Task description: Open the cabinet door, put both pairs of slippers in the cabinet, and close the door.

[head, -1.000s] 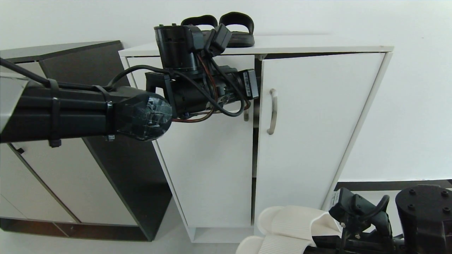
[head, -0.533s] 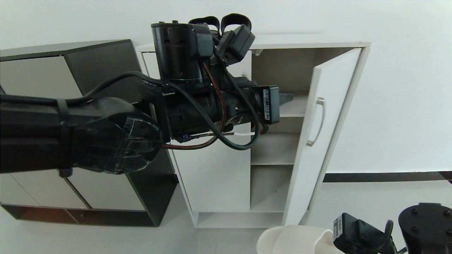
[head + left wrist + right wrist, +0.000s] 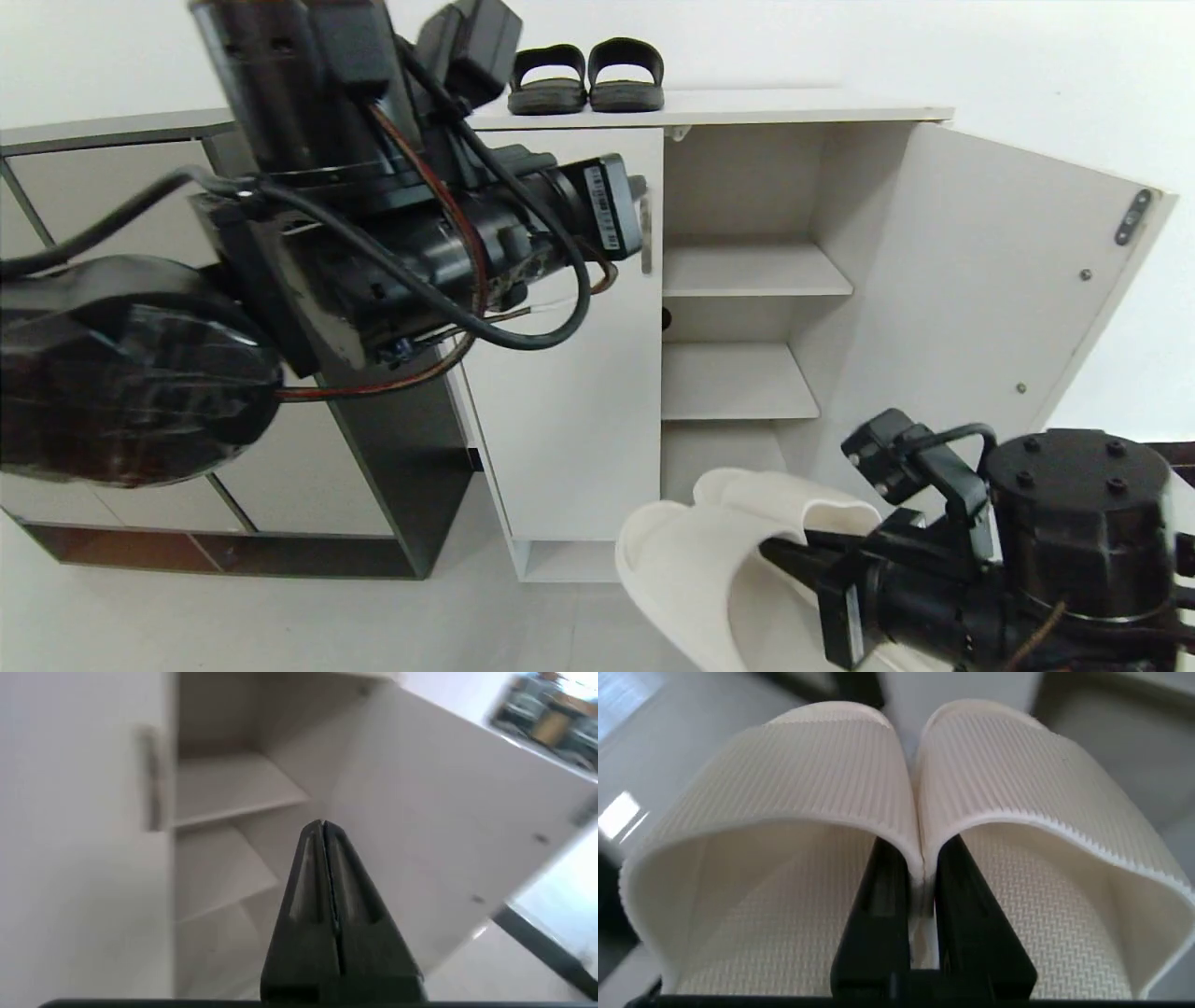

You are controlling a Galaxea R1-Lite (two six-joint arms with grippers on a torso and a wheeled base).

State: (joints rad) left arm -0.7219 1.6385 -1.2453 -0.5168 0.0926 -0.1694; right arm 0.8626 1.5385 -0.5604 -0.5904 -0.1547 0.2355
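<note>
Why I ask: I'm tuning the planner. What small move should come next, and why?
Probably ease the right gripper forward and up, carrying the white slippers toward the lower shelf. The cabinet door stands wide open, the shelves look bare, the slippers are pinched just short of the opening, and the shut left gripper sits by the closed door.

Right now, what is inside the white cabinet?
Two shelves show in the cabinet's open right half, without slippers. The shut left door covers the other half; the white slippers hide the bottom.
</note>
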